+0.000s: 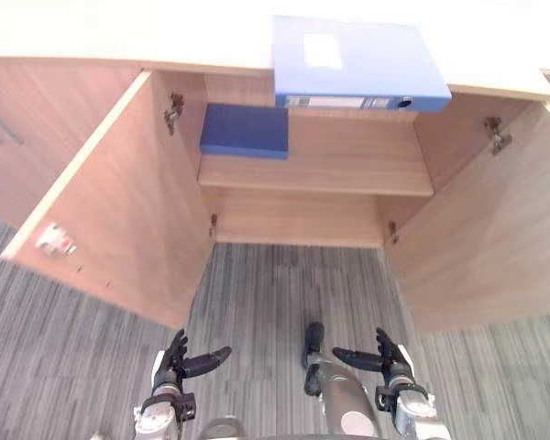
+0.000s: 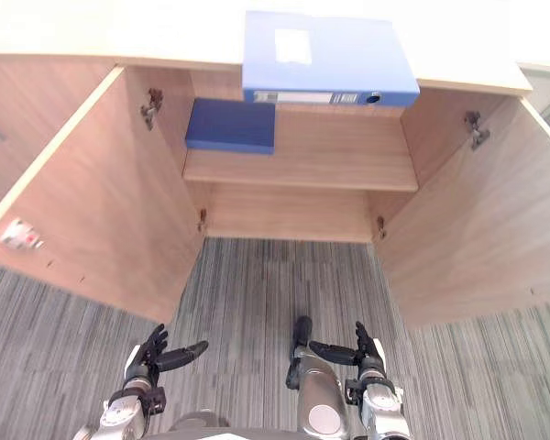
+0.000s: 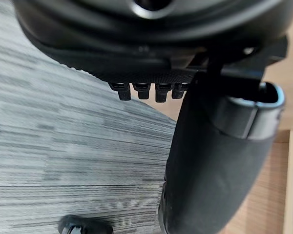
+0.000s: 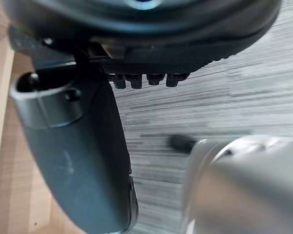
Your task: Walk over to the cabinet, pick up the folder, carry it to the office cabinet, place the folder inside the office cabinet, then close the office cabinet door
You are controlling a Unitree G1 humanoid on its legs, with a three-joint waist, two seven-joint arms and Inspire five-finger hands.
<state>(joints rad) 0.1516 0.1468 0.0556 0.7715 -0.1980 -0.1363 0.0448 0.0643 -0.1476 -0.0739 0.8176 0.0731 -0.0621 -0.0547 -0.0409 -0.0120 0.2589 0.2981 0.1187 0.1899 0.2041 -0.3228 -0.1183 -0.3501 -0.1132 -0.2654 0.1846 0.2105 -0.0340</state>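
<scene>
A light blue box folder (image 1: 353, 62) lies flat on the wooden cabinet top (image 1: 119, 37), its spine overhanging the front edge above the open compartment. A darker blue folder (image 1: 246, 129) lies on the inner shelf (image 1: 348, 165) at its left end. Both doors stand open: the left door (image 1: 110, 202) and the right door (image 1: 495, 229). My left hand (image 1: 176, 362) and right hand (image 1: 392, 359) hang low above the carpet, well short of the cabinet. Both are open and hold nothing, thumbs pointing inward. The left thumb (image 3: 210, 161) and right thumb (image 4: 83, 151) show close up over the carpet.
Grey striped carpet (image 1: 284, 293) runs from the cabinet's base to me. The two open doors flank the approach on either side. More closed cabinet fronts (image 1: 18, 119) continue to the left. A space under the shelf (image 1: 293, 220) lies at floor level.
</scene>
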